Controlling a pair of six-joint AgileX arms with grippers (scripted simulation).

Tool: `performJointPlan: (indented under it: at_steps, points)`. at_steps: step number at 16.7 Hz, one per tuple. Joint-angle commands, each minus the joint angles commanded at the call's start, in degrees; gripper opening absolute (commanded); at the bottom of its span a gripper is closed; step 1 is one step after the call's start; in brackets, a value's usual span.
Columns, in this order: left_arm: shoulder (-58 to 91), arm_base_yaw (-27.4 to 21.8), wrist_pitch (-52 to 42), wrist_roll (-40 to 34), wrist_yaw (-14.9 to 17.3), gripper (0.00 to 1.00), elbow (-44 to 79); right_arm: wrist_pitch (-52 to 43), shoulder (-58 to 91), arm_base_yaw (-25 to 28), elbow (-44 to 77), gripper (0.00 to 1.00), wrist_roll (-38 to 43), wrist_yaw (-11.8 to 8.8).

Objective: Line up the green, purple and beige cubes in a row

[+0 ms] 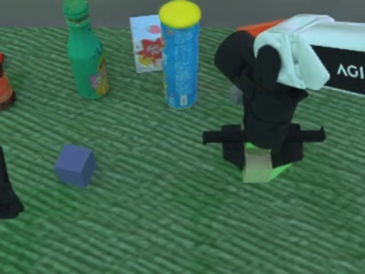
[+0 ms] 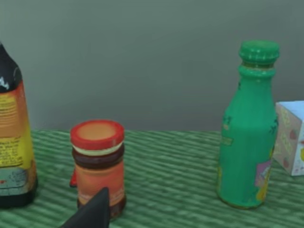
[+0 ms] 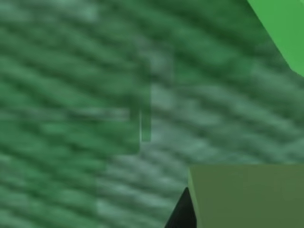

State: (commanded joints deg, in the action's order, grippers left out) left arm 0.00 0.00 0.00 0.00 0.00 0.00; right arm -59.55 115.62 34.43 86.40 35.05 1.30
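Note:
My right gripper (image 1: 261,155) hangs over the right half of the mat, shut on the beige cube (image 1: 257,166), which sits between its two black fingers. In the right wrist view the beige cube (image 3: 247,194) fills the corner with one fingertip (image 3: 183,216) against its side. The green cube (image 1: 280,169) lies just beneath and behind it, mostly hidden, and one corner of the green cube (image 3: 282,28) shows in the wrist view. The purple cube (image 1: 74,165) rests alone on the left of the mat. My left gripper (image 1: 7,200) is parked at the left edge.
Along the back stand a green bottle (image 1: 85,54), a white carton (image 1: 147,43) and a tall blue can with a yellow lid (image 1: 180,57). A red-lidded jar (image 2: 97,166) and a dark bottle (image 2: 12,142) stand at the far left. An orange-red tub (image 1: 259,27) peeks out behind my right arm.

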Motion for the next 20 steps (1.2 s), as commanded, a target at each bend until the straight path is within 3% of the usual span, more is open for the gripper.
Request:
performJointPlan:
  at_steps: [6,11,20]
  points:
    - [0.0,0.0,0.0,0.0,0.0,1.0,0.0,11.12,3.88,0.29,-6.88,0.0,0.24,0.1]
    - [0.0,0.0,0.0,0.0,0.0,1.0,0.0,11.81,4.2,0.35,-7.36,0.0,0.25,0.14]
    - [0.0,0.0,0.0,0.0,0.0,1.0,0.0,11.81,4.2,0.35,-7.36,0.68,0.25,0.14]
